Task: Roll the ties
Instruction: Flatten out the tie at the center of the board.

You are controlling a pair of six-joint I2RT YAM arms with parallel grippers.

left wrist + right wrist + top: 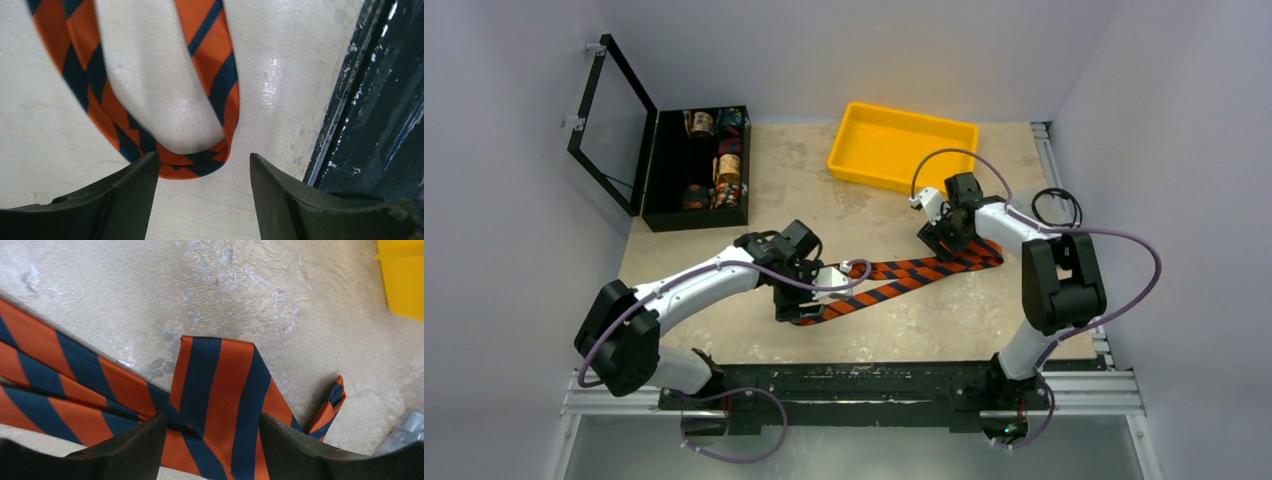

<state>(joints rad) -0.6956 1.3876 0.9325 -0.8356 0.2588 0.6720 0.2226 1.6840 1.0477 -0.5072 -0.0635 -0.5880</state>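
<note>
One tie (pixel 894 278) with diagonal orange and navy stripes lies folded double across the middle of the table. My left gripper (pixel 792 308) is at its left, folded end. In the left wrist view the fold's loop (pixel 195 167) lies just ahead of the open left gripper (pixel 203 156), with its bottom between the fingertips. My right gripper (pixel 949 240) is over the tie's right end. There the wide end of the tie (pixel 220 375) lies flat under the right gripper (pixel 212 416), whose fingers stand apart on either side of it.
A yellow tray (pixel 894 182) sits at the back centre. At the back left, a black box (pixel 664 175) with a raised lid (pixel 609 120) holds several patterned fabric rolls (pixel 724 165). A dark rail (pixel 854 385) runs along the near edge, close to the left gripper.
</note>
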